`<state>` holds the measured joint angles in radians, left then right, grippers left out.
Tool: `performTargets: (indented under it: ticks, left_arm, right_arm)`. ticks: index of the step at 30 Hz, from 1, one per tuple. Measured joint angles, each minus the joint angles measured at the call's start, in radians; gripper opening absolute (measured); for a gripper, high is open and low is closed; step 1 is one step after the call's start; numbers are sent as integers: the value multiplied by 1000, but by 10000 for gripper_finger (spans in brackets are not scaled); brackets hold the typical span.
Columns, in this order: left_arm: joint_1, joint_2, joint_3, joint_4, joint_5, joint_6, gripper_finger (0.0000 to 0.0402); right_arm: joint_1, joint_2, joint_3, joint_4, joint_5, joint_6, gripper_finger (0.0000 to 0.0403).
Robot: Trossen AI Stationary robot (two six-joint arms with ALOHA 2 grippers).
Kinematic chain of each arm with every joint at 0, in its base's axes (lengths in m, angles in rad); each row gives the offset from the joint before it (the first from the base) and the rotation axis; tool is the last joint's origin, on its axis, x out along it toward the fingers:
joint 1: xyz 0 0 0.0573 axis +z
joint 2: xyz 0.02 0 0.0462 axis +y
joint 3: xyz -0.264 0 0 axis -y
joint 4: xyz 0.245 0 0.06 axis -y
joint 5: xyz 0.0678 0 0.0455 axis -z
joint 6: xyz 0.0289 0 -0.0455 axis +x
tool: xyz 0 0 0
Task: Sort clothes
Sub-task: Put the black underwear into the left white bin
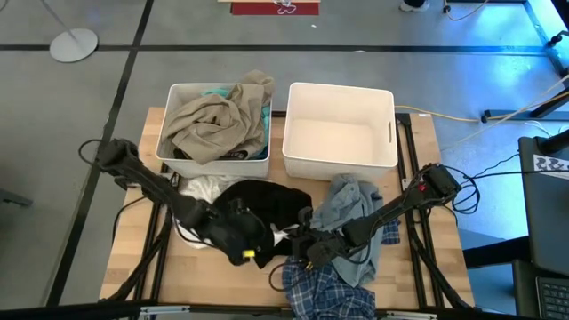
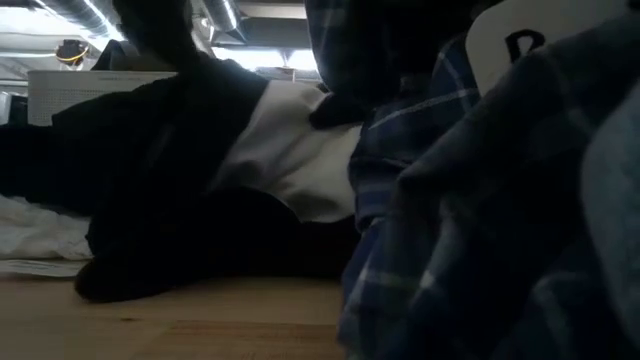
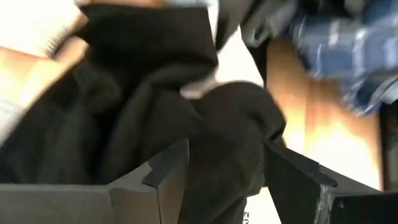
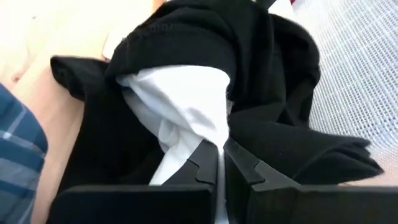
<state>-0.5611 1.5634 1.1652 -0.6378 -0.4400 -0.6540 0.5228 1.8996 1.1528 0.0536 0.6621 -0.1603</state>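
Observation:
A black garment [image 1: 267, 200] lies bunched on the table's middle, with white cloth [image 4: 180, 99] showing inside it. It also shows in the low view [image 2: 150, 200]. My left gripper [image 1: 251, 252] is at its near edge, part open over a lump of black cloth [image 3: 227, 124]. My right gripper [image 1: 300, 252] is close beside it, shut on the white cloth. A white garment [image 1: 206, 188], a light blue denim piece [image 1: 351, 203] and a blue plaid garment [image 1: 329, 293] lie around them. Beige and teal clothes [image 1: 218, 116] fill the left bin. My left gripper has a bunched fold of the black garment [image 3: 230, 168] beyond its two open fingers [image 3: 171, 177], several layers thick. The rest of the garment lies slack on the table. My right gripper pinches the white cloth [image 4: 208, 140] where it comes out of the black garment, between its nearly closed fingers [image 4: 205, 165]. The cloth is held up off the table.
Two white bins stand at the far side: the left bin [image 1: 175, 91] heaped with clothes, the right bin [image 1: 391, 133] showing its bare floor. The plaid garment hangs over the table's near edge and fills the low view's right [image 2: 450, 230]. Bare wood [image 1: 142, 258] shows at near left.

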Motion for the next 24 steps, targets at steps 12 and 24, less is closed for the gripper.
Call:
performTargets:
  ticks: [12,24]
  left_arm:
    - [-4,179,0,149,20,112,189]
    - [-4,184,0,147,35,171,89]
  right_arm:
    - [0,0,-3,8,-1,-1,11]
    - [0,0,-3,10,-1,-1,12]
